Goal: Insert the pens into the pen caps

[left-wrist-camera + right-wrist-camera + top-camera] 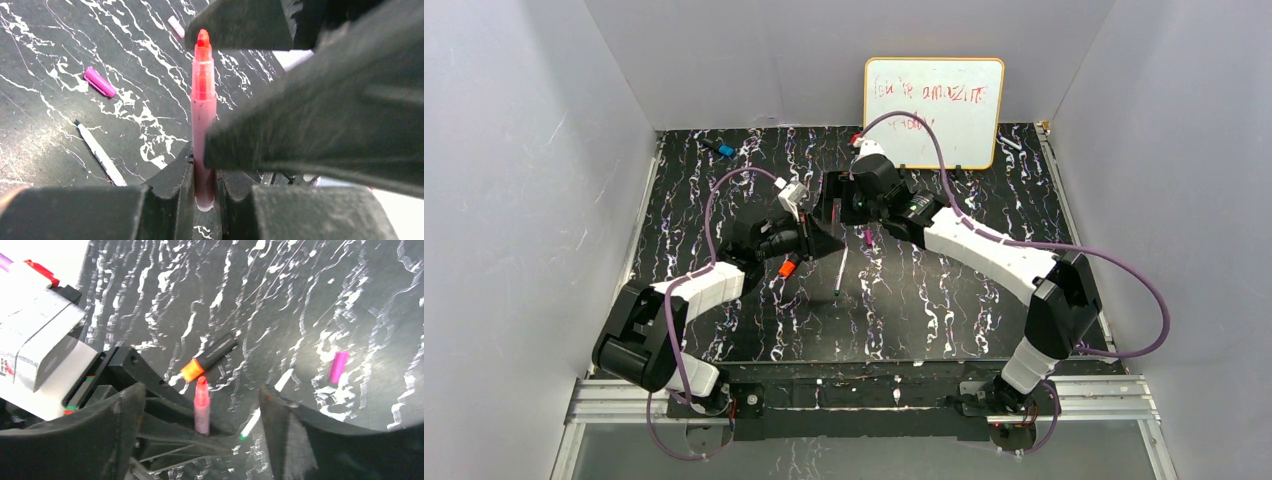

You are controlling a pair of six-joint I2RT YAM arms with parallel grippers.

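1. The left gripper pinches the pink pen low on its barrel, jaws pressed tight against it. The red tip points toward the other arm.
2. The right gripper is spread wide with one finger on either side of that tip. In its own wrist view the fingers stand apart from the pen, and I see nothing held between them.
3. Crowding is the issue here: both grippers meet nose to nose at mid-table. From the left wrist, a right finger fills much of the view and hides part of the barrel.
4. Loose things lie nearby. A black marker with an orange end lies flat just beside the left gripper on its near side. A thin pen lies near it, to the right. A magenta cap lies alone on the table near the right gripper.
5. Farther back, a whiteboard with red scrawl leans against the rear wall, and a small blue piece sits near the far-left corner.
6. The table is black with white marbling, and pale grey walls close it in on three sides.
7. A metal rail runs along the near edge by the arm bases. Bare marbled top stretches between the loose pens and that edge — and out to the right as well.
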